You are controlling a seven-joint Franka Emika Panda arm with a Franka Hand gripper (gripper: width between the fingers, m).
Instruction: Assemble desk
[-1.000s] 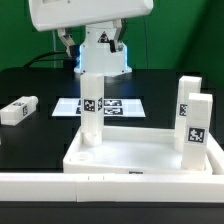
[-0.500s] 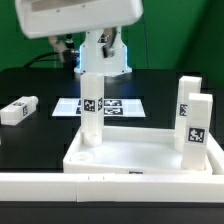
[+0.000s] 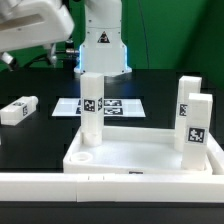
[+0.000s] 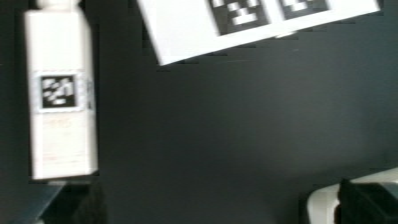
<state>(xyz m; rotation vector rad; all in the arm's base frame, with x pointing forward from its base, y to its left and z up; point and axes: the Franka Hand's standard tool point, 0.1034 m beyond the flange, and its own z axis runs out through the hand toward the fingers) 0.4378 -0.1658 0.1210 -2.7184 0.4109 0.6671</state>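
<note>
The white desk slab (image 3: 140,158) lies rim up at the front. Three tagged square legs stand in its corner sockets: one at the exterior view's left (image 3: 92,108) and two at its right (image 3: 187,103) (image 3: 198,127). A fourth leg (image 3: 18,110) lies loose on the black table at the far left. In the wrist view this leg (image 4: 59,95) lies lengthwise, tag up. My gripper (image 4: 222,205) hovers high over the table beside it, open and empty. Two dark fingers show at the frame edge. The arm's white hand (image 3: 30,25) is at the upper left.
The marker board (image 3: 118,105) lies flat behind the slab and shows in the wrist view (image 4: 258,25). A long white border rail (image 3: 110,186) runs along the front edge. The robot base (image 3: 102,50) stands at the back centre.
The arm's hand has swung from above the table's centre toward the exterior view's left and tilted. The slab and all the legs have not moved.
</note>
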